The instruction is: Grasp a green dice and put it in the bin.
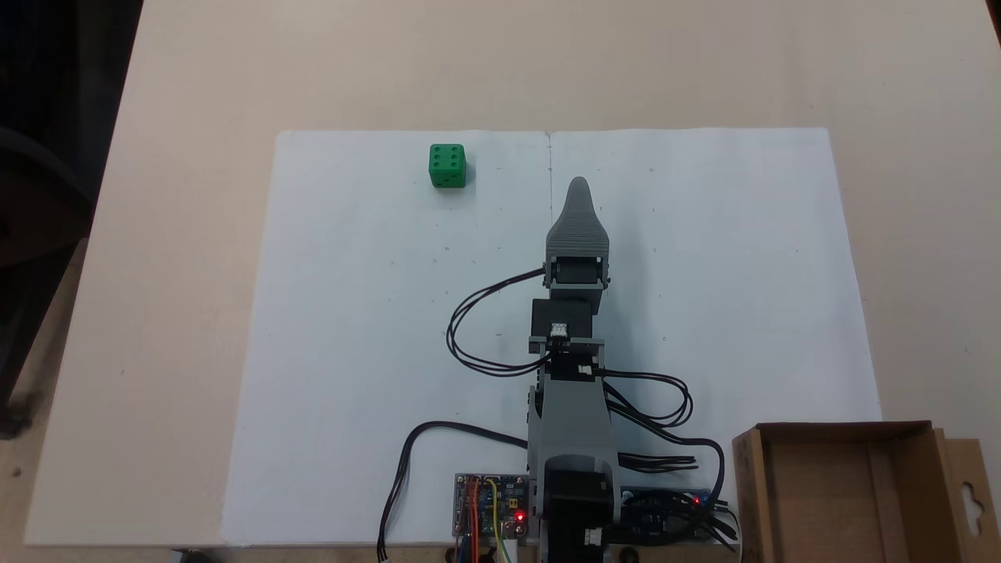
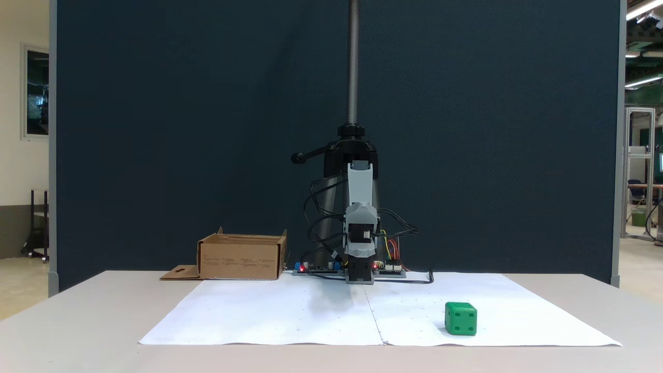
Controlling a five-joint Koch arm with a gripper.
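The green dice (image 1: pixel 447 166) is a small bright green cube with dark pips. It sits alone on the white paper, at the far left in one fixed view and at the near right (image 2: pixel 460 318) in the other. My gripper (image 1: pixel 579 190) points along the paper's middle seam, well to the side of the dice and apart from it. From above only one grey tapered jaw shows, and head-on the gripper (image 2: pixel 360 275) is grey and well above the paper, its jaws partly open. The bin (image 1: pixel 821 500) is a shallow brown cardboard box beside the arm's base, with nothing in it.
Two white paper sheets (image 1: pixel 375 328) cover the table's middle. Circuit boards (image 1: pixel 489 504) with red lights and looping black cables (image 1: pixel 469 344) lie around the arm's base. The bin's flap (image 1: pixel 970 500) with a hang-hole lies flat. A dark partition (image 2: pixel 207 129) and a clamp pole (image 2: pixel 353 62) stand behind.
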